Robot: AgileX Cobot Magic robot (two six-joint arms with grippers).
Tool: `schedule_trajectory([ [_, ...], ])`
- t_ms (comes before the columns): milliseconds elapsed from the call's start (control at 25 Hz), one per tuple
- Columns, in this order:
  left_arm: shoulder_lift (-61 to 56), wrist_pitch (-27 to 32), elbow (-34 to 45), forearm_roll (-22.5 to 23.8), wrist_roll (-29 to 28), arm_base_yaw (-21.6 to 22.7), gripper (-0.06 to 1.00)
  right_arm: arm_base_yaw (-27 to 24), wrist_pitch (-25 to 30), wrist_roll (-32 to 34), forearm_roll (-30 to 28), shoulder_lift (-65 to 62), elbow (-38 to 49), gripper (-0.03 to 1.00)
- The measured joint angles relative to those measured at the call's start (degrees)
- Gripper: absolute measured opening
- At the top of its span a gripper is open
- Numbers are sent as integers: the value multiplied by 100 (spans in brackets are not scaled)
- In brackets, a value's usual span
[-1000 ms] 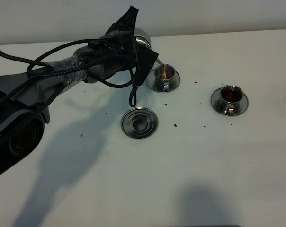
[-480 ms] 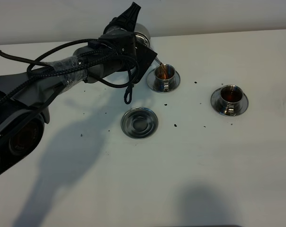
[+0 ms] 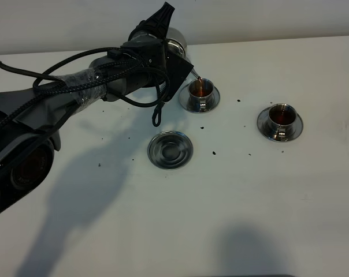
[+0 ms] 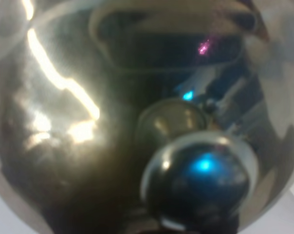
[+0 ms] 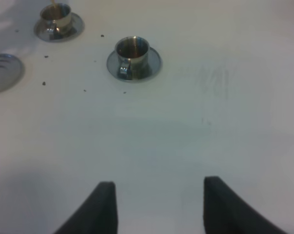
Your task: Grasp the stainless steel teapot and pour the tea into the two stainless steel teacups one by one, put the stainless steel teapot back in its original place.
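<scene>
My left gripper (image 3: 162,29) holds the stainless steel teapot (image 3: 175,42) tilted above the far-left teacup. A thin brown stream (image 3: 196,78) runs from the spout into that cup. The pot's shiny lid and knob (image 4: 200,180) fill the left wrist view, so the fingers are hidden there. The second teacup (image 3: 280,118) stands on its saucer to the right with dark tea inside. The wide empty saucer (image 3: 170,150) lies in front of the pot. My right gripper (image 5: 159,204) hovers open over bare table, well short of the right teacup (image 5: 132,52).
Small dark tea spots (image 3: 214,153) dot the white table around the saucers. A black cable loop (image 3: 157,120) dangles from the left arm near the empty saucer. The left arm's bulky base (image 3: 18,167) fills the left side.
The teapot is still tilted toward the left cup and a stream of tea still runs from its spout. The dangling cable loop swung slightly left.
</scene>
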Motion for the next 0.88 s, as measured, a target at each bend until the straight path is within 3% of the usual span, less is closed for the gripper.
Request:
schedule_trajectory([
  [880, 0, -42, 0, 382, 51, 45, 22, 0, 0, 0, 0, 0, 0, 40],
])
